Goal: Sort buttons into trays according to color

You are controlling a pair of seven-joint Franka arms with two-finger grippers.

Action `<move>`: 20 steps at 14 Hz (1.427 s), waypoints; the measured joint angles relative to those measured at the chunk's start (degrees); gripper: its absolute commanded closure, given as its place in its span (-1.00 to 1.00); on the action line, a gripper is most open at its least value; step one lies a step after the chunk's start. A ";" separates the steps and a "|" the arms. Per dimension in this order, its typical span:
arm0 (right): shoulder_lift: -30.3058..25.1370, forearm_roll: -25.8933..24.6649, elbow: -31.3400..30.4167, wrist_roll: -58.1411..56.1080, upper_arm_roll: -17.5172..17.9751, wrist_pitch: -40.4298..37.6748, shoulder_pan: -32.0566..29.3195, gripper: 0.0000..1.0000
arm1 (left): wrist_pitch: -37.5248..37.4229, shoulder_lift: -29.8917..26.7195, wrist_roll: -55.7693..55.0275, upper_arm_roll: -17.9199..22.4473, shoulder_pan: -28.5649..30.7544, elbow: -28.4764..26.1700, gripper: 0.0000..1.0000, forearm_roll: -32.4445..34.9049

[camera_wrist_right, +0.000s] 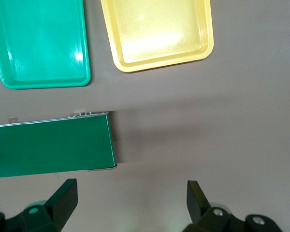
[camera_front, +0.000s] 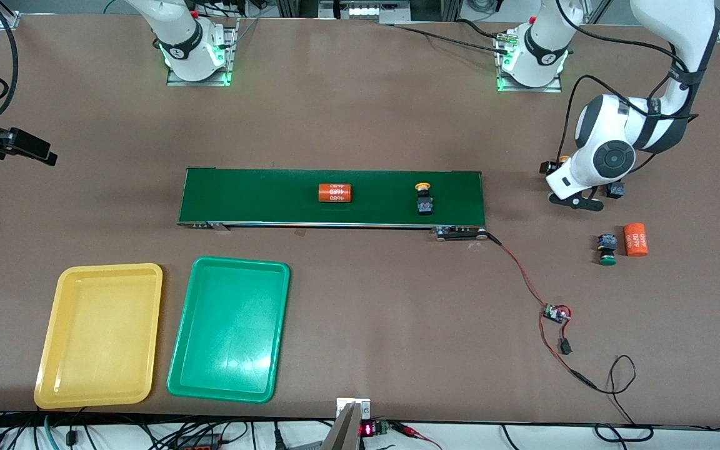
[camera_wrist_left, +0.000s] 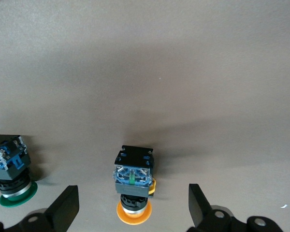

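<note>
Yellow-capped button [camera_wrist_left: 133, 186] between spread left end effector [camera_wrist_left: 133, 205] fingers, untouched, right end effector [camera_wrist_right: 131, 203] spread, empty

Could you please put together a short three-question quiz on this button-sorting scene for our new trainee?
1. True or false: one tray already holds a button.
2. What lies on the conveyor belt with the yellow-capped button? A) a green-capped button B) an orange cylinder C) a tray
3. What cap colour has the table button that lies between the open fingers of the left hand?

Key:
1. False: the yellow tray and the green tray are both empty.
2. B
3. Yellow. The right hand waits open above the table by the belt's end.
</note>
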 measured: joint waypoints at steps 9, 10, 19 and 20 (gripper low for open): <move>0.15 0.36 0.00 0.00 0.09 0.00 0.07 -1.00 | 7.68 4.59 0.51 2.53 -0.17 -2.03 0.08 0.01; 0.21 0.78 0.00 0.00 0.11 0.00 0.08 -1.00 | 7.65 4.59 0.52 2.52 -0.30 -2.10 0.26 0.01; -0.43 3.33 -1.98 -0.03 0.53 0.38 0.96 -1.00 | -2.41 1.76 0.35 -0.95 -0.77 5.75 0.42 -6.08; -1.40 3.35 -3.72 -0.03 0.53 1.36 0.97 -1.00 | -3.92 1.55 0.29 -1.90 -1.07 7.53 0.45 -9.18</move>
